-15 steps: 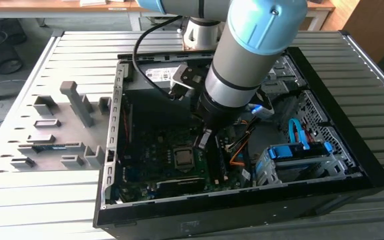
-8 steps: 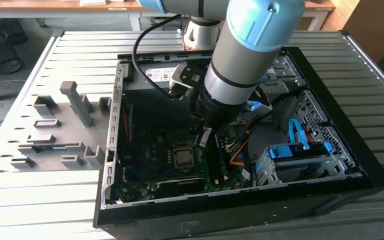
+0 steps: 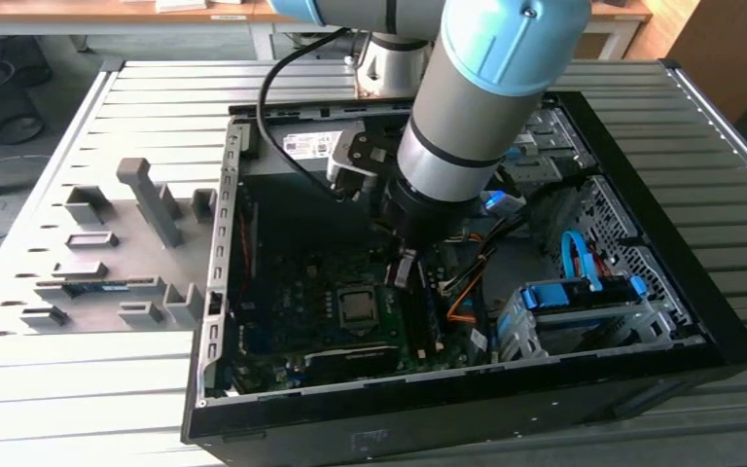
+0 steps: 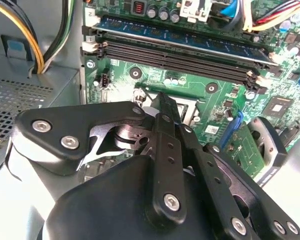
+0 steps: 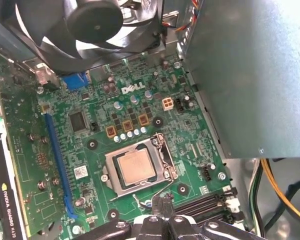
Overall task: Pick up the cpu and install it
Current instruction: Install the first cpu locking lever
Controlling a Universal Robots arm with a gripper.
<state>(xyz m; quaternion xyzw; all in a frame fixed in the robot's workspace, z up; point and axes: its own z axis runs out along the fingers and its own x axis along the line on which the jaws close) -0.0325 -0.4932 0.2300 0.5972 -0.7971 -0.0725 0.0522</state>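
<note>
- The chip [image 5: 135, 166] lies flat in its socket frame [image 5: 138, 170] on the green board [image 5: 90, 145], inside the open computer case [image 3: 685, 292].
- The end effector [image 5: 162, 202] hangs just above the socket's edge, fingers pressed together, grasping nothing.
- Memory slots [image 4: 180, 55] lie just beside the socket.

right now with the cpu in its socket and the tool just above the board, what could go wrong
1. The tool hangs close beside the socket frame; a small slip could knock the cpu or bend the frame.
2. The memory slots lie right next to the tool; drifting that way might scrape them.
3. Loose cables run near the arm and could snag.
</note>
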